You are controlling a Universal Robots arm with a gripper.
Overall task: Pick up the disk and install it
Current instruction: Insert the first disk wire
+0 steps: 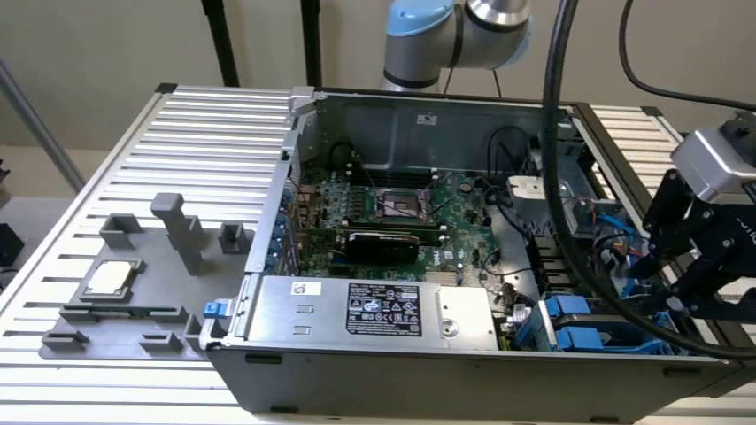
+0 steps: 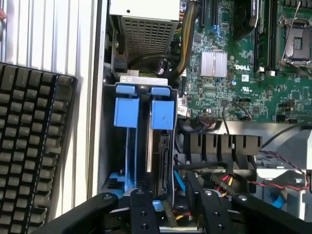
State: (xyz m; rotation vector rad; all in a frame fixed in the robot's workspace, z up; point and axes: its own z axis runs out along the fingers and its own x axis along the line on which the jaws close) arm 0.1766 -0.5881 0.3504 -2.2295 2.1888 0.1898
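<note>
An open computer case [image 1: 473, 372] lies on a slatted metal bench [image 1: 177, 142], and the arm [image 1: 455, 35] comes in from the upper middle of the exterior view. The black pincer [image 1: 667, 297] hangs at the right edge of this view, just over the lower right corner of the case, where the drive bay [image 1: 575, 320] with its blue parts sits. In the wrist view the pincer [image 2: 173, 214] is directly above this bay. Its two fingers [image 2: 142, 209] stand apart, and I see nothing clamped between them; only the end of the bay and some cables show in the gap. The disk [image 2: 151, 151] stands on its edge inside the bay, as a silver-grey slab under a bright blue handle, and it is close to the fingers but not gripped. Just beside it, on the side toward the case wall, is a second blue carrier [image 2: 126, 112], and I cannot tell if that one holds a drive. The power supply [image 1: 366, 310] lies next to the bay, at the lower middle of the exterior view, and the green motherboard [image 1: 390, 212] fills the centre of the case. At the lower left of the exterior view a grey fixture [image 1: 119, 332] rests on the bench with a small square processor chip [image 1: 109, 279] on it. A black keyboard [image 2: 29, 146] lies outside the case wall.
</note>
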